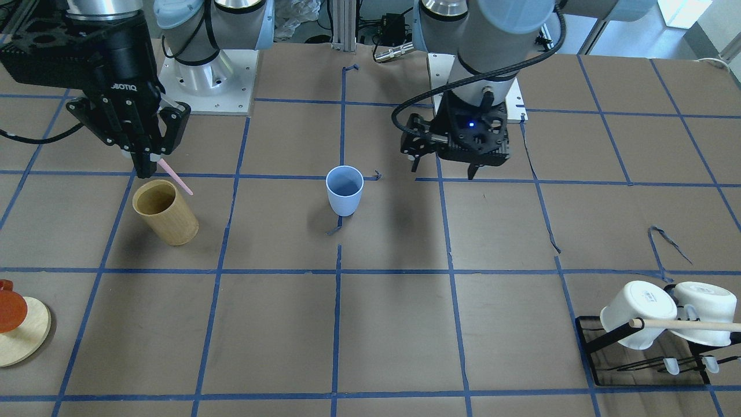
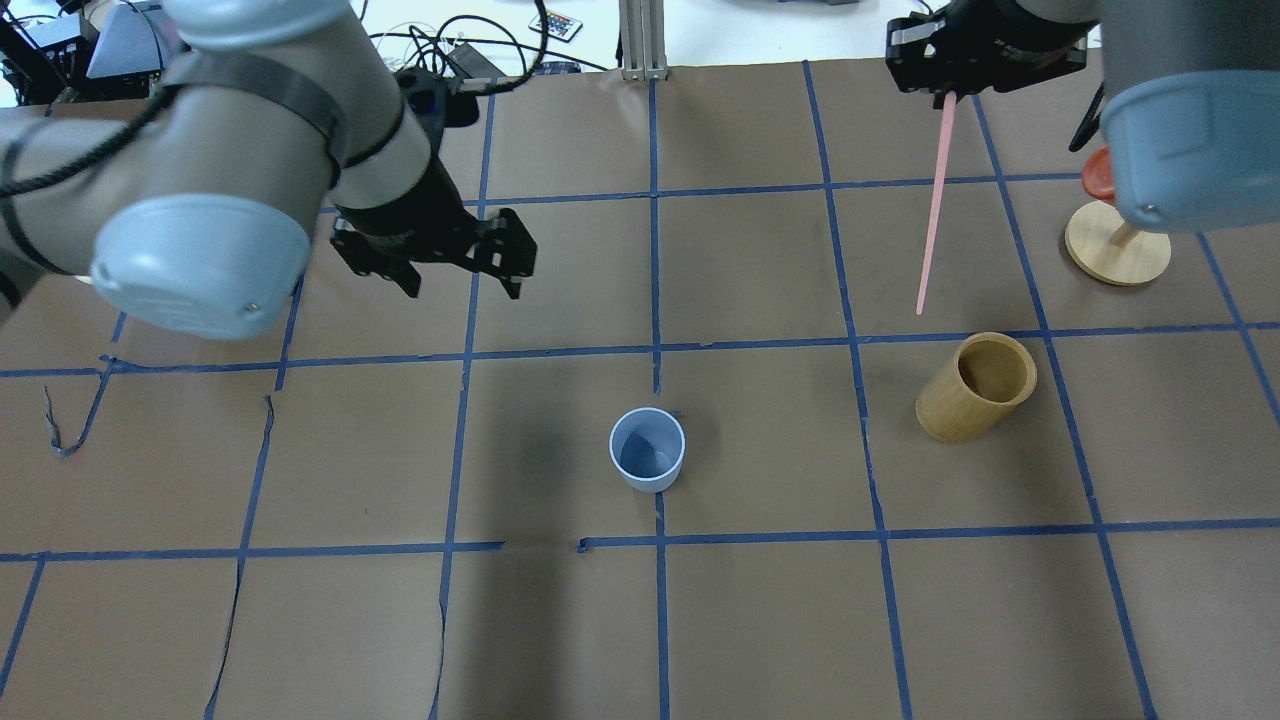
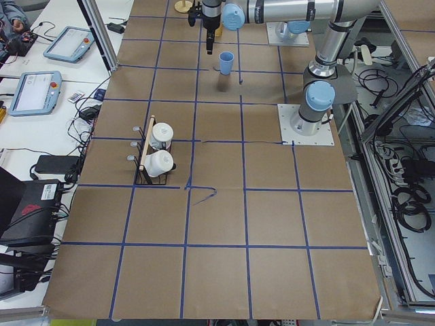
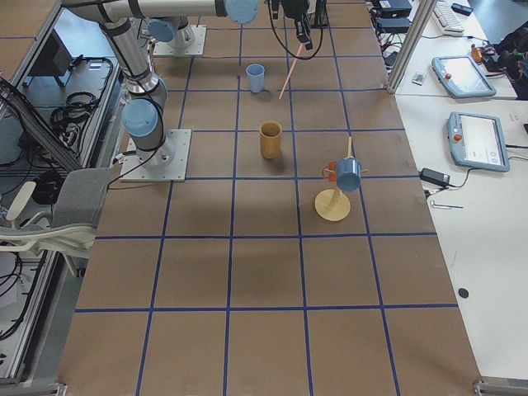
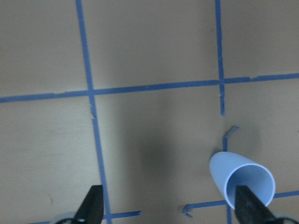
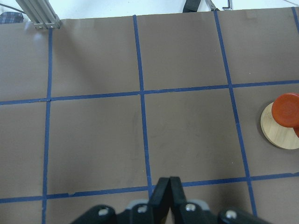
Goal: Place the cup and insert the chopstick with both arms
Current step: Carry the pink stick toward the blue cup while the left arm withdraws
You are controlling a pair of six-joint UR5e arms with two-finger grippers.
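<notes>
The light blue cup (image 2: 648, 450) stands upright and empty near the middle of the table; it also shows in the front view (image 1: 344, 190) and at the lower right of the left wrist view (image 5: 243, 179). My left gripper (image 2: 465, 290) is open and empty, raised above the table to the left of the cup (image 1: 443, 171). My right gripper (image 2: 948, 92) is shut on the top end of the pink chopstick (image 2: 935, 200), which hangs down at a slant above the table (image 1: 176, 178). The right wrist view shows the closed fingers (image 6: 168, 196) but not the stick.
A tan bamboo cylinder (image 2: 977, 388) stands close to the chopstick's lower end. A round wooden stand with a red piece (image 2: 1115, 240) is at the far right. A black rack (image 1: 590, 339) with two white mugs and a long wooden dowel (image 1: 689, 325) sits on my left.
</notes>
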